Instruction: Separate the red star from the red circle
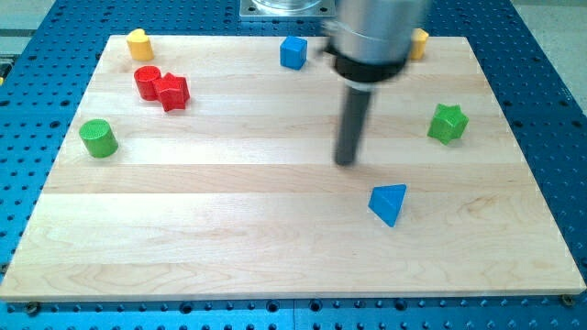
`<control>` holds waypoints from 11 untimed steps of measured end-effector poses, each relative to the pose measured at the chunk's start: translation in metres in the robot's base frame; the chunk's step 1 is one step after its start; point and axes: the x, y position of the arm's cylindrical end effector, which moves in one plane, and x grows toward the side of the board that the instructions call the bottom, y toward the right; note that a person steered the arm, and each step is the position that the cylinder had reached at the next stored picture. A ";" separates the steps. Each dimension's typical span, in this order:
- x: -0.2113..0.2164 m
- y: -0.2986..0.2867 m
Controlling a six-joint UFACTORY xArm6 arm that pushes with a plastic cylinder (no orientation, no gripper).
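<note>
The red star [172, 92] and the red circle [146, 82] lie touching each other at the view's upper left of the wooden board [229, 229], the circle to the left and slightly above the star. My tip [346, 161] is moving near the board's middle, far to the right of both red blocks and a little above and left of the blue triangle [388, 203].
A yellow block [138, 43] sits at the top left, a green cylinder [97, 137] at the left, a blue cube [293, 52] at the top middle, a yellow block [419, 42] partly behind the arm at the top right, and a green star [448, 123] at the right.
</note>
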 end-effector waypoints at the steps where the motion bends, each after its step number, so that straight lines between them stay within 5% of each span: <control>1: -0.025 -0.102; 2: -0.067 -0.106; 3: -0.138 -0.150; 4: -0.153 -0.230; 7: -0.114 -0.245; 9: -0.022 -0.156; 11: -0.030 -0.118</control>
